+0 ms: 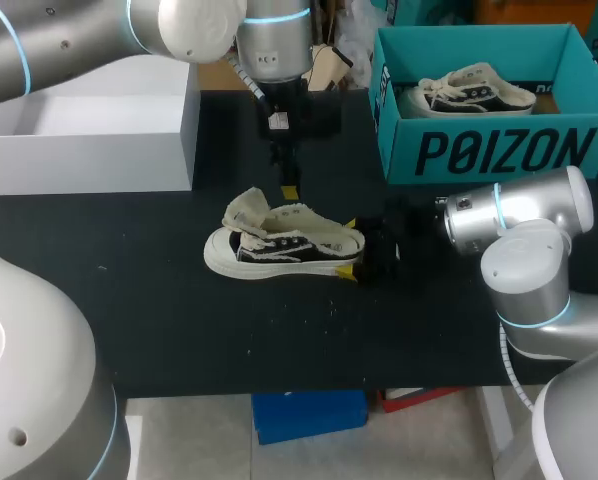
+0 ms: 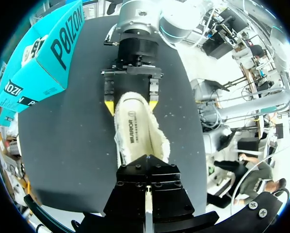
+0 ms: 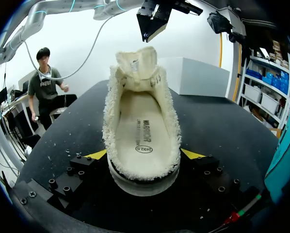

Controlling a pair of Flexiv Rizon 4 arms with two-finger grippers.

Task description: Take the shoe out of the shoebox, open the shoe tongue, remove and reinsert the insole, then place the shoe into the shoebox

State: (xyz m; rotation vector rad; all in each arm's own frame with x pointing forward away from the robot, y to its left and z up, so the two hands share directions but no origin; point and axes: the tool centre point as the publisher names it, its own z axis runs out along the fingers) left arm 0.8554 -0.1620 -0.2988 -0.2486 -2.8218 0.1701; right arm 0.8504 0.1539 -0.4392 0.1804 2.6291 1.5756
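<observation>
My right fingers (image 3: 97, 154) clamp sneaker (image 1: 284, 245) heel, mid-tabletop. Left arm (image 1: 279, 60) above raised tongue (image 1: 247, 208); grip: cannot tell. Hold steady, peel insole (image 3: 142, 131) gently.

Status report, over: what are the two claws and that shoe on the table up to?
Right gripper clamped on shoe heel. Left gripper hovering above tongue. Tongue open, insole inside. Nothing blocking.

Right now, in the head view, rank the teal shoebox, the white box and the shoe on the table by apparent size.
Largest: teal shoebox, then white box.
Smallest: shoe on the table.
</observation>
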